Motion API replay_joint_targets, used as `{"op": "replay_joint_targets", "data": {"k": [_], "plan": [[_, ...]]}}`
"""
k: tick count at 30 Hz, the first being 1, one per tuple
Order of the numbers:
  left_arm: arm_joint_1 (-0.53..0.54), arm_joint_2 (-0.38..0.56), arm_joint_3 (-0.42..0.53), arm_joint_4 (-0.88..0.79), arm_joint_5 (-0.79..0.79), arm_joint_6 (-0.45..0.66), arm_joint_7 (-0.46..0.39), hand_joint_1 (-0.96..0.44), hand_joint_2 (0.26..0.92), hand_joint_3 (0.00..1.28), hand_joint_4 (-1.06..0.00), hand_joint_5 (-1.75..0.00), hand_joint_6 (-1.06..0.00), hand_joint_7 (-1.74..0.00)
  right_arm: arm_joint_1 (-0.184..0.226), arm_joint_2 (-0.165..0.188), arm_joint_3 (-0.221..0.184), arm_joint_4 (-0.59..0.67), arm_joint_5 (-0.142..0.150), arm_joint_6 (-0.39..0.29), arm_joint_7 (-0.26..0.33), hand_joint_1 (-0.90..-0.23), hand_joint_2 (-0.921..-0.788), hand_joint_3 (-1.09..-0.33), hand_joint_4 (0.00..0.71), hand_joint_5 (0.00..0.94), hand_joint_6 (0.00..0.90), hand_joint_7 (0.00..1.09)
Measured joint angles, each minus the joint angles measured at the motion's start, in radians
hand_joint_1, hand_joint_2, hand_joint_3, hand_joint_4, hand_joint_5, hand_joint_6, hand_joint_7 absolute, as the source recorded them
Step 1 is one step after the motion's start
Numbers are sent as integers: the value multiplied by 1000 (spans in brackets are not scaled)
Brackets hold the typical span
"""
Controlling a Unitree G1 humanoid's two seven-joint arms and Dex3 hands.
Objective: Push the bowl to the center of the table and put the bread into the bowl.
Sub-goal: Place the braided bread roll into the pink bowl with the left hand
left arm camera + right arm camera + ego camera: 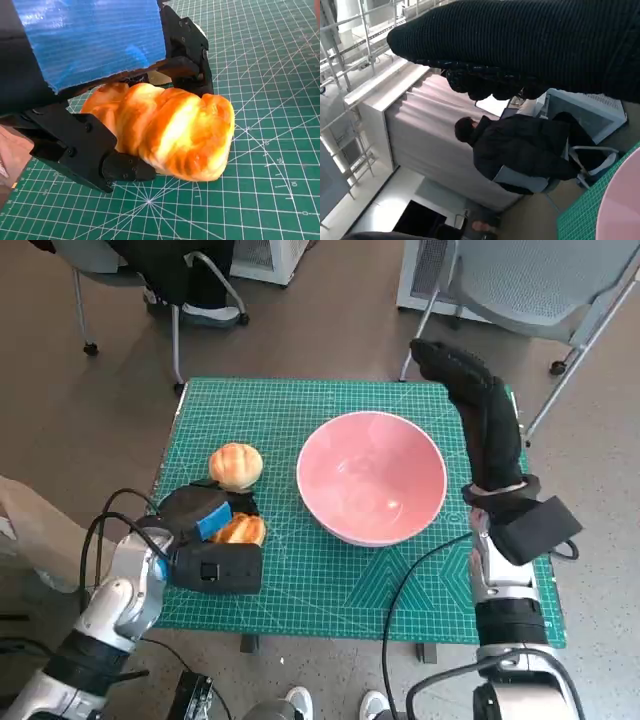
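The pink bowl (372,477) stands empty near the middle of the green mat (300,400); its rim (626,200) shows in the right wrist view. A golden, elongated bread (172,129) lies on the mat at the front left, to the left of the bowl. My left hand (203,517) grips it between black fingers (187,55) on both sides; from the head the bread (241,530) peeks out beside the hand. A round bread roll (236,465) sits just behind it. My right hand (468,390), gloved, stretches out past the bowl's right side, holding nothing.
Chairs stand behind the table at the back left (175,280) and back right (540,290). A person (520,150) sits on a chair in the right wrist view. The mat's front edge (330,625) lies close to my forearms. Cables hang by both arms.
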Motion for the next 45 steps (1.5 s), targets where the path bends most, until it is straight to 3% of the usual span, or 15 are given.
{"op": "replay_joint_targets", "data": {"k": [7, 13, 22, 36, 45], "plan": [[0, -2, 1, 2, -1, 0, 2, 1, 782, 326, -701, -1237, -607, -1164, 0, 0, 0, 0, 15, 0, 3, -709, -921, -866, 182, 3, 25, 418], [0, -2, 7, 1, -5, 1, -6, 1, 855, 200, -693, -1244, -602, -1138, 0, 0, 0, 0, 17, 0, 10, -710, -921, -867, 182, 2, 23, 421], [18, 0, 27, -51, -23, 4, -39, 1, 861, 176, -690, -1245, -631, -1107, 0, -1, 0, 0, 17, 0, 12, -711, -921, -866, 183, 2, 21, 425], [122, 59, 124, -294, -84, 2, -127, 2, 845, 169, -732, -1228, -689, -1015, 0, -3, 2, 0, 16, 4, 15, -714, -921, -865, 182, 1, 14, 428], [128, 101, 224, -475, -136, 2, -178, 3, 843, 166, -760, -1134, -664, -1104, 0, -3, 4, 1, 17, 13, 21, -721, -921, -864, 182, 1, 13, 430]]}}
